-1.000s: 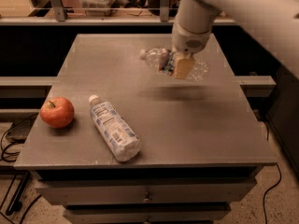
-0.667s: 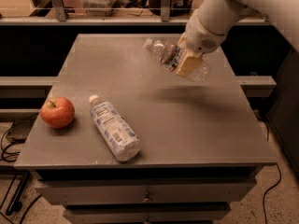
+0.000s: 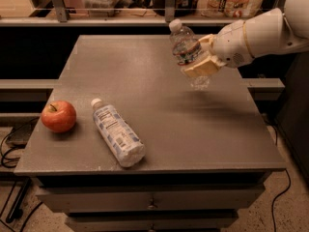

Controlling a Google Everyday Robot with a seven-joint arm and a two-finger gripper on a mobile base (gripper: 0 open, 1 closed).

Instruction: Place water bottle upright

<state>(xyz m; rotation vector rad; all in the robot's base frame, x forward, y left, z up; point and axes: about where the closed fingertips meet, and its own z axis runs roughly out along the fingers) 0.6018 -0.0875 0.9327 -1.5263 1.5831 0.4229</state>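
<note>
Grey table [image 3: 193, 129] held apple [image 3: 58, 116] and labelled bottle [image 3: 117, 133], lying flat; above far right, gripper [image 3: 197, 64] clamped tilted water bottle [image 3: 183, 40], cap uppermost.

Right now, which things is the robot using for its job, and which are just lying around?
For the job:
- water bottle, tilted, in the air
- end effector, gripping it above the table's far right

Lying about:
- red apple, near left
- white-and-blue labelled bottle, on its side beside the apple
</note>
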